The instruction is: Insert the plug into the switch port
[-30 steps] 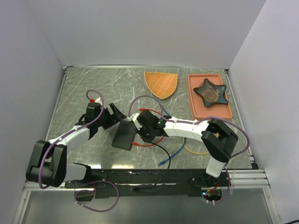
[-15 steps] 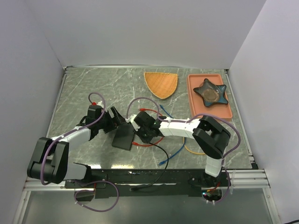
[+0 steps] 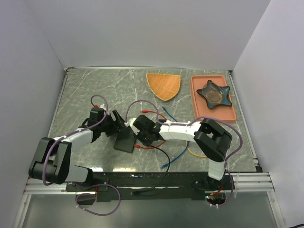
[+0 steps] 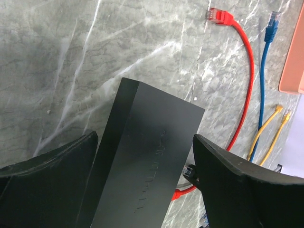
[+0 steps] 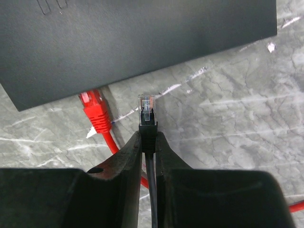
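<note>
The flat matte-black box (image 3: pixel 126 138) lies on the marble table between my two grippers. My left gripper (image 4: pixel 145 137) stands open astride the box's (image 4: pixel 152 152) far end. One finger is at each long side, and a gap shows on the right. My right gripper (image 5: pixel 148 135) is shut on the black boot of a clear-tipped plug (image 5: pixel 147 110) on a black cable. The plug points at the box's (image 5: pixel 133 38) long edge, a short way off it. The switch port is hidden in every view. From above, the right gripper (image 3: pixel 141 130) sits just right of the box.
A red plug (image 5: pixel 95 111) lies by the box's edge, on the near side of my plug. Red (image 4: pixel 217 15), blue (image 4: pixel 273 21) and yellow (image 4: pixel 275 128) cables trail to the right. An orange fan-shaped mat (image 3: pixel 164 85) and a salmon tray (image 3: pixel 213 114) holding a dark star-shaped dish (image 3: pixel 214 93) lie at the back.
My left gripper has come down over the box's end and its jaws have narrowed a little. The right arm has carried the plug left, closer to the box.
</note>
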Motion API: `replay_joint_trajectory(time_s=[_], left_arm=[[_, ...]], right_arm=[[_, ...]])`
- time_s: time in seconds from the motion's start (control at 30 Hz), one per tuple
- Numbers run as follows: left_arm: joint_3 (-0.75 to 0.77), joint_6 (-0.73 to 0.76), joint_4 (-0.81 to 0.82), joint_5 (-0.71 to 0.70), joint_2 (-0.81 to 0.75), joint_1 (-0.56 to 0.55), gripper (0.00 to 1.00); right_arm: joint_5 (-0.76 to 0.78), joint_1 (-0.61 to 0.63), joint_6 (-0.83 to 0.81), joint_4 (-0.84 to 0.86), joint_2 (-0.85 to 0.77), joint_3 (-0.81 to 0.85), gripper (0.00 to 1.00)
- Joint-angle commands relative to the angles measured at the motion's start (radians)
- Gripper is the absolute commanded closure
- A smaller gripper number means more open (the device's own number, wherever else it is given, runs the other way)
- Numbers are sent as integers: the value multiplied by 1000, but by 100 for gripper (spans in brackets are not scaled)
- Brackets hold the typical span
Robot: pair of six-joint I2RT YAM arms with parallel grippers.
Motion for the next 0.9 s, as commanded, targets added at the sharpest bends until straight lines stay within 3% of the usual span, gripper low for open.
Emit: replay_joint_trajectory(time_s=[0.0,0.87], left_arm=[[-4,14,21,-1,12,-3,13],[-1,23,41,36,28,-3,12]], right_arm=[[-9,22,0,40,23,46,100],[23,40,-19,55,32,86,100]])
